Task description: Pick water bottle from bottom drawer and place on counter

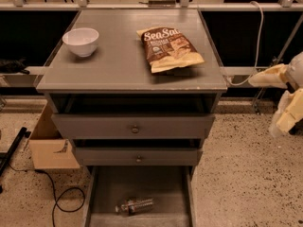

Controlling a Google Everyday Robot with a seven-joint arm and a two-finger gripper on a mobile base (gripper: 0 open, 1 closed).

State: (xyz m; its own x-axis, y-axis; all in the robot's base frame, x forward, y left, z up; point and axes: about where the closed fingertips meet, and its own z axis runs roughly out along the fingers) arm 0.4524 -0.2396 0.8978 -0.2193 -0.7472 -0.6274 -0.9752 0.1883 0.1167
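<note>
The water bottle (pixel 135 205) lies on its side on the floor of the bottom drawer (pixel 151 186), which is pulled out, near the drawer's front edge. Above the drawers is the grey counter (pixel 118 63). My gripper (pixel 263 107) hangs in the air to the right of the cabinet, a little above the height of the counter top and well apart from the bottle. Its pale yellow fingers (pixel 267 76) are spread open and hold nothing.
A white bowl (pixel 81 41) stands at the counter's back left and a brown chip bag (pixel 171 48) lies at the right. The two upper drawers (pixel 135 126) with knobs are slightly open. A cardboard box (pixel 51 144) and a black cable (pixel 59 197) are on the floor at left.
</note>
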